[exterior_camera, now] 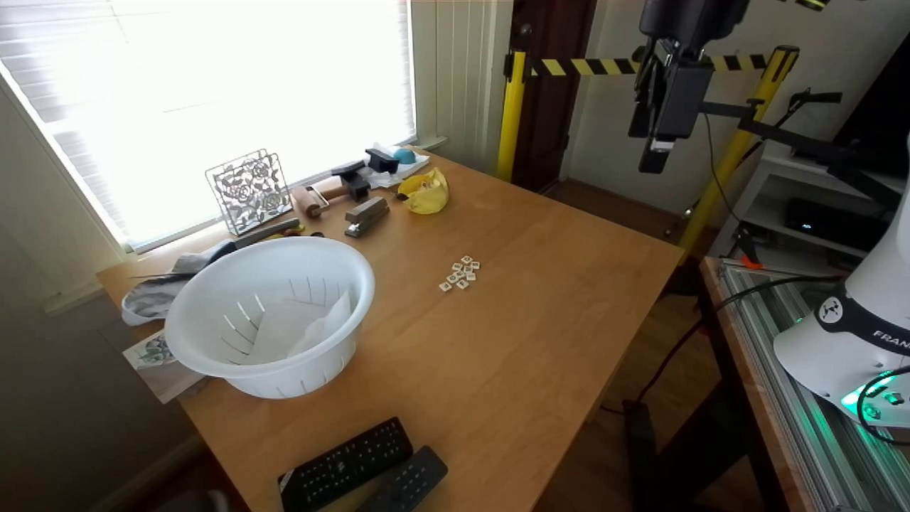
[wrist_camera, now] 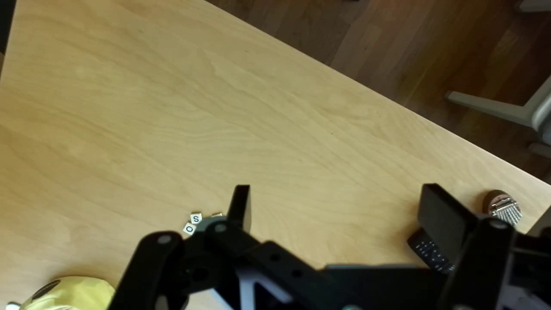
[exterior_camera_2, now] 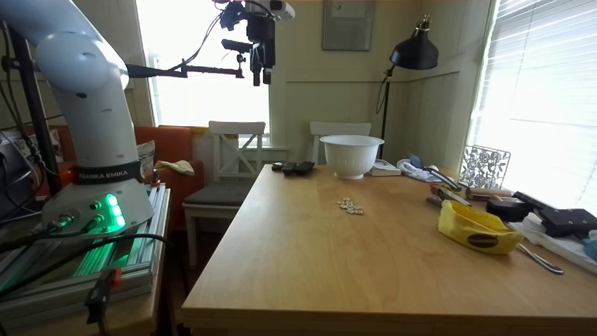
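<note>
My gripper [wrist_camera: 335,189] is open and empty, its two dark fingers spread wide in the wrist view. In both exterior views the gripper [exterior_camera: 645,146] [exterior_camera_2: 261,80] hangs high above the table's level, touching nothing. Several small white letter tiles [exterior_camera: 461,274] [exterior_camera_2: 350,206] lie in a cluster on the wooden table [exterior_camera: 554,284]. In the wrist view some tiles [wrist_camera: 196,218] show beside the left finger, which hides the others. A white slotted bowl [exterior_camera: 306,373] [exterior_camera_2: 350,158] stands on the table with white sheets inside. A black remote [wrist_camera: 428,252] is partly hidden behind the right finger.
Two remotes [exterior_camera: 348,462] lie near a table corner, with a small round kalimba [wrist_camera: 503,207]. A yellow pouch [exterior_camera: 426,193] [exterior_camera_2: 475,228], a stapler [exterior_camera: 366,215] and a metal rose holder [exterior_camera: 250,190] [exterior_camera_2: 485,168] line the window side. A black lamp [exterior_camera_2: 415,51] stands behind.
</note>
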You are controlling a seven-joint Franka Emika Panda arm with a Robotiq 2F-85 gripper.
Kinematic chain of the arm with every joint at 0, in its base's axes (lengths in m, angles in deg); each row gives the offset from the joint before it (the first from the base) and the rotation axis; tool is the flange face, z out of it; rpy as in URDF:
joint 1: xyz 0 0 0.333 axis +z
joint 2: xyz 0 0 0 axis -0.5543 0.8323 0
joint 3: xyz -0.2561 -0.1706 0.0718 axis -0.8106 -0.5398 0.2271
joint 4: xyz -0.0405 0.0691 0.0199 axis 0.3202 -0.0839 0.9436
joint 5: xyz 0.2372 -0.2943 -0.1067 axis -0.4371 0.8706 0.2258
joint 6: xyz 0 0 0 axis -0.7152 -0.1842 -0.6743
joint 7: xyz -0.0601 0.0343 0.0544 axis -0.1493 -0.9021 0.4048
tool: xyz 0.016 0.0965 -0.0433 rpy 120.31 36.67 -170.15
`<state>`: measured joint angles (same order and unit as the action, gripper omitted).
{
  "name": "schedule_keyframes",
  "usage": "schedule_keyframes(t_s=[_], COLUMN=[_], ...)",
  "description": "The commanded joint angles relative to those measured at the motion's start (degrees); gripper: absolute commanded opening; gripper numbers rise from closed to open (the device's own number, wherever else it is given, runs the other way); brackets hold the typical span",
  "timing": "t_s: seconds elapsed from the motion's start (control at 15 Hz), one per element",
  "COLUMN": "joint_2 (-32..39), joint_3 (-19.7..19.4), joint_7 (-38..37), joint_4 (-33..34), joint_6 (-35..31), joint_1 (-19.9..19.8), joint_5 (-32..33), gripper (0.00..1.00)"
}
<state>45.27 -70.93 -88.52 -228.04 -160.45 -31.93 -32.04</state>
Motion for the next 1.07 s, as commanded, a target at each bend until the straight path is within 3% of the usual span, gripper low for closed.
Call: schedule_keyframes(t_s=[0.0, 0.33, 0.6, 1.0], joint_2=[0.03, 1.2, 5.01, 17.9], joint_3=[-0.21, -4.77, -8.6, -10.32], joint_7=[-0.12, 0.39, 1.3, 5.2], joint_4=[0.11, -2.99, -3.91, 1.92], joint_6=[0.13, -3.21, -10.72, -20.07], joint_1=[0.26, -2.56, -5.7, -6.75], joint_5=[0.12, -1.01, -0.23, 0.66], gripper=[1.0, 1.0, 1.0, 1.0])
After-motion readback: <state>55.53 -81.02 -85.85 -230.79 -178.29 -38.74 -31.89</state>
